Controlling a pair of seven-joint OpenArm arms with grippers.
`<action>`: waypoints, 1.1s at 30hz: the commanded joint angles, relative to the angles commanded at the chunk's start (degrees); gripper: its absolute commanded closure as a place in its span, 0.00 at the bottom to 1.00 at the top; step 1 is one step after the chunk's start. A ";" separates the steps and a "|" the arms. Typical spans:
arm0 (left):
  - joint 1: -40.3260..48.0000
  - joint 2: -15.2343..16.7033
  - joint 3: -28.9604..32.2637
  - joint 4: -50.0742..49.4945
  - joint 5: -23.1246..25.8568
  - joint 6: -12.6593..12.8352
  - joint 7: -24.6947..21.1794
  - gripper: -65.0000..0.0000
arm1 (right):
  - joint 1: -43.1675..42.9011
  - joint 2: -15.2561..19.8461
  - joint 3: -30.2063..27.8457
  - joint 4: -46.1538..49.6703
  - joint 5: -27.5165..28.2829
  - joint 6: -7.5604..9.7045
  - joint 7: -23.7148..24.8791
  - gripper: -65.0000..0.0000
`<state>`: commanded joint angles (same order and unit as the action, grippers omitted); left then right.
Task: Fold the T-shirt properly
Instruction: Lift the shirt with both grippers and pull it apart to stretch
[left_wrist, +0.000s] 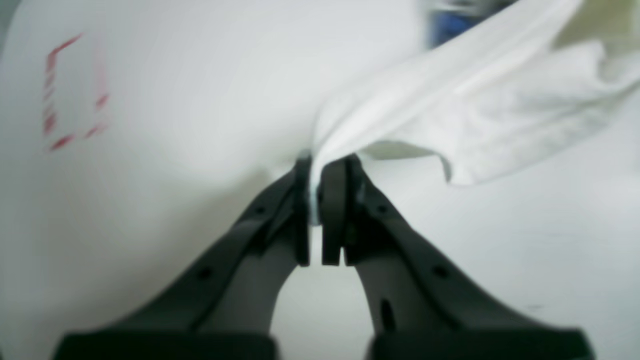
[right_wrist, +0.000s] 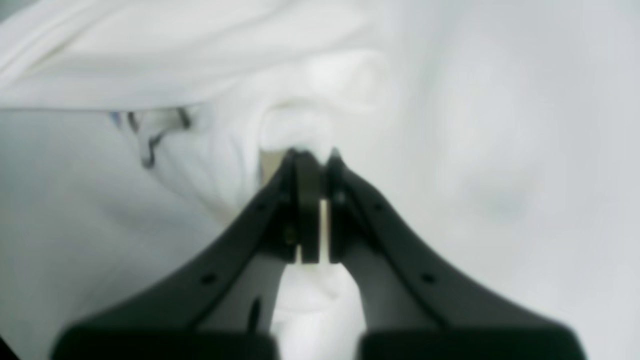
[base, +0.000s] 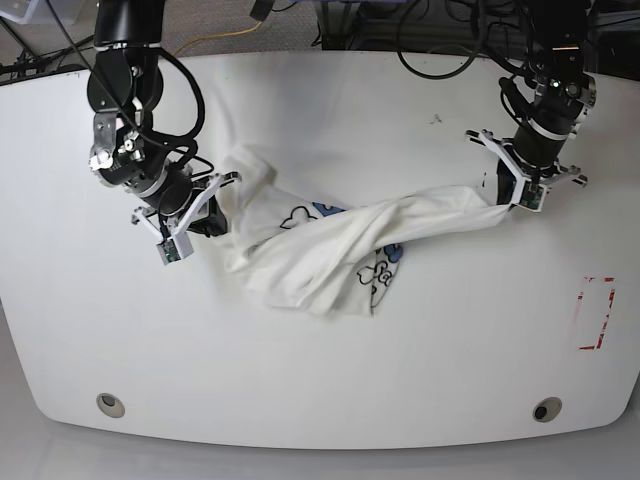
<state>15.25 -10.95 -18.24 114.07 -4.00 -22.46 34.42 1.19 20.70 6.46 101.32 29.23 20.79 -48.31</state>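
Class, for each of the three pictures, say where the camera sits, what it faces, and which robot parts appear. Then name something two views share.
Left wrist: mounted behind the left gripper, facing down its fingers at pinched T-shirt cloth and the table.
Right wrist: behind the right gripper, facing bunched shirt fabric.
Base: overhead, looking down at the table, both arms and the stretched shirt.
Shared: the red mark appears in the left wrist and base views.

From above we overlook the whole table (base: 320, 380); both wrist cameras peer close along their fingers, sharing the T-shirt (base: 330, 245) with it
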 joint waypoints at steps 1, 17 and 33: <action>-1.14 0.00 -0.79 0.00 0.00 0.00 1.49 1.00 | 1.49 0.79 0.09 -0.79 0.00 0.09 0.00 1.00; -27.16 -0.53 -2.02 0.00 0.00 0.00 23.38 1.00 | 29.01 6.51 -0.18 -19.96 -0.53 0.44 -0.26 1.00; -45.45 -5.10 -2.11 -0.35 0.18 0.00 27.87 1.00 | 53.19 11.87 -0.35 -27.69 -0.44 0.62 -2.11 1.00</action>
<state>-30.20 -16.04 -20.35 113.71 -3.82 -22.46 62.29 54.37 32.57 6.11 73.63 28.79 21.41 -50.42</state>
